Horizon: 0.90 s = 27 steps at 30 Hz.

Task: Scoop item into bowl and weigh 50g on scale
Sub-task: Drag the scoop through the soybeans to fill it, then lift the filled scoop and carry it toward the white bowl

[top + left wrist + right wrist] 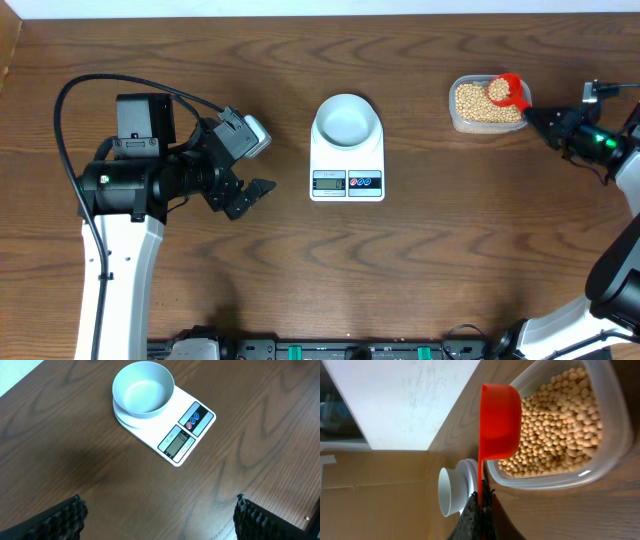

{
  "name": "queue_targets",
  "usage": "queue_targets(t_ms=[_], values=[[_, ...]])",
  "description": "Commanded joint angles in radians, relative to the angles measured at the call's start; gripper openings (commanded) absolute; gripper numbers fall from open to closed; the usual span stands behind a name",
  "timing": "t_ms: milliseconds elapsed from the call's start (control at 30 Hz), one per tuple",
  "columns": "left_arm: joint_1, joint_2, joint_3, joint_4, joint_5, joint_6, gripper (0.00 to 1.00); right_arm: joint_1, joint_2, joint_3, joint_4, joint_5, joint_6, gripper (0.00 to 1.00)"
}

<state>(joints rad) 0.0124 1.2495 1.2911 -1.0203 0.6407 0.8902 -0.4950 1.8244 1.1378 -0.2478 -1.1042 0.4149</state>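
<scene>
The pale bowl (346,119) stands empty on the white scale (347,181) at the table's middle; both also show in the left wrist view, bowl (143,389) and scale (186,435). Tan beans (478,102) fill a clear tub (460,122) at the right rear. My right gripper (535,117) is shut on the handle of a red scoop (506,91), whose cup holds beans above the tub. In the right wrist view the scoop (499,420) hangs over the beans (560,425), its handle pinched between the fingers (481,497). My left gripper (250,165) is open and empty, left of the scale.
The table's far edge and a pale wall lie behind the tub (600,467). The bowl and scale show edge-on in the right wrist view (451,491). The left arm's black cable (100,85) loops over the table's left part.
</scene>
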Motion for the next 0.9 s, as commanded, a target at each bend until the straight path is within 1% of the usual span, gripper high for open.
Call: queue_targets(t_ms=[0,567,867], values=[[0.004,0.006,0.015,0.000,-0.005,-0.009,0.96,0.035,0.005,0.004,0.025,-0.040,0.048,0.01],[0.004,0.006,0.015,0.000,-0.005,-0.009,0.96,0.253,0.005,0.004,0.150,-0.040,0.184,0.01],[0.004,0.006,0.016,0.000,-0.005,-0.008,0.96,0.381,0.005,0.004,0.215,-0.040,0.186,0.01]])
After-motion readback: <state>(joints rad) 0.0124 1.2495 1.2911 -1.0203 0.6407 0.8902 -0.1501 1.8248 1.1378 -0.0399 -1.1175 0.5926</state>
